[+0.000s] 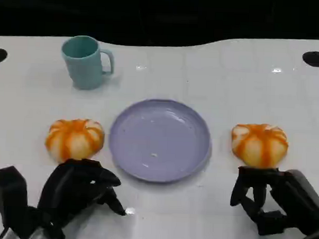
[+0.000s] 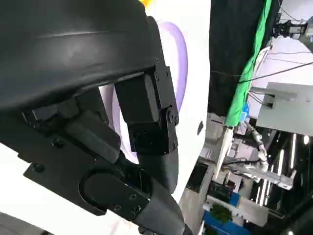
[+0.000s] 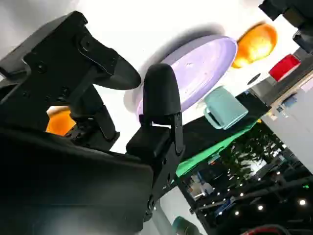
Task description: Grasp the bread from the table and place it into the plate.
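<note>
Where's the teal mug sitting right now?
In the head view, the teal mug stands upright at the far left of the white table, behind the left bread roll and up-left of the purple plate.

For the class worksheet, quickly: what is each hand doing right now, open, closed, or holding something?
Left hand: open, holding nothing, just short of the left bread.
Right hand: nearly closed, holding nothing, just short of the right bread.
</note>
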Action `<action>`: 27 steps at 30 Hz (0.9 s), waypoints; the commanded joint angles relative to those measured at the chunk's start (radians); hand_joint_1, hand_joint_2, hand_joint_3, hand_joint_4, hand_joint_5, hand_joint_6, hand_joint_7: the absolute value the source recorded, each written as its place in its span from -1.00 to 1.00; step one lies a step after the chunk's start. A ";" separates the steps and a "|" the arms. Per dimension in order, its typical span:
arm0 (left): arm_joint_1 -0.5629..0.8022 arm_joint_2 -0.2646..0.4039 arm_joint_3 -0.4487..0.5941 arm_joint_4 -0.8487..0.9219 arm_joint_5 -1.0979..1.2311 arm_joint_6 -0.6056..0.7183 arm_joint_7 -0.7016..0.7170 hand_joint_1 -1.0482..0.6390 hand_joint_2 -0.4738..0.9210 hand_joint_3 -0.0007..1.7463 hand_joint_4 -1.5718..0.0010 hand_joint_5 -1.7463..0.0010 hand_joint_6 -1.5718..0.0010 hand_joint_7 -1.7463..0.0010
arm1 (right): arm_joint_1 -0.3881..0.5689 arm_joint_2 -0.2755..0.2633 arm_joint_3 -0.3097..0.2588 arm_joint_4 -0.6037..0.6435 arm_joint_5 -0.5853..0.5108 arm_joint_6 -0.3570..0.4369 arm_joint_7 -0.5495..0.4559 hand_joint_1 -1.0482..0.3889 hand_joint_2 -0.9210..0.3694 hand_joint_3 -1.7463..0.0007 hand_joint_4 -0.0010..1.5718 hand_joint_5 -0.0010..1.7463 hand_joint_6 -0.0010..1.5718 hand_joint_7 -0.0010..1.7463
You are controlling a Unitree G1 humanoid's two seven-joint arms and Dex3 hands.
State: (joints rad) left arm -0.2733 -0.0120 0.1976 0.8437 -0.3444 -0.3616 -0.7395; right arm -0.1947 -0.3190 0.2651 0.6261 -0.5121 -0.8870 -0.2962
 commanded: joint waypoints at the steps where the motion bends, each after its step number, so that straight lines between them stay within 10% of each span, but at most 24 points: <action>1: 0.004 0.017 0.005 -0.010 -0.002 0.004 -0.001 -1.00 0.74 -1.00 -1.00 0.35 -1.00 0.80 | 0.003 -0.011 -0.014 0.002 0.002 -0.013 -0.001 0.26 -0.04 -0.52 0.12 1.00 0.04 0.52; 27: -0.006 0.016 0.006 0.005 0.002 -0.009 0.000 -1.00 0.75 -1.00 -1.00 0.34 -1.00 0.79 | -0.008 -0.011 -0.021 0.024 -0.033 -0.022 -0.022 0.25 -0.05 -0.50 0.11 1.00 0.04 0.50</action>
State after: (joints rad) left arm -0.2754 -0.0120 0.1979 0.8492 -0.3441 -0.3622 -0.7394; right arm -0.1966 -0.3189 0.2531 0.6432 -0.5426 -0.9034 -0.3071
